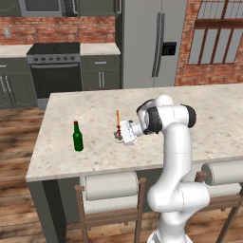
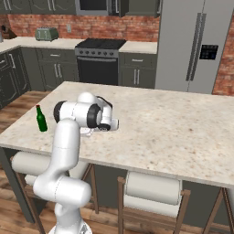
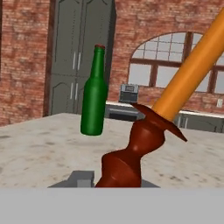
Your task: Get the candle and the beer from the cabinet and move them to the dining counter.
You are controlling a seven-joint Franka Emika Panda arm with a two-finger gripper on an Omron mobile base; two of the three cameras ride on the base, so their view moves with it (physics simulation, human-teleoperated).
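Standing inland from counter [image 1: 199, 118] edges, candle [image 1: 118, 121] at end effector [image 1: 118, 136], jaw state unclear.

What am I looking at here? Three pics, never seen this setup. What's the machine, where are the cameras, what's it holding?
It is a rendered kitchen. The machine is a white robot arm on a driving base, with a two-finger gripper.

Two pictures come from cameras on the base, behind the arm to its left and right. The third looks along the hand.

On the dining counter stands a green beer bottle, upright and apart from the hand. The gripper is at the dark red holder of an orange candle, low over the counter. Whether its fingers are gripping or letting go, the pictures do not settle.
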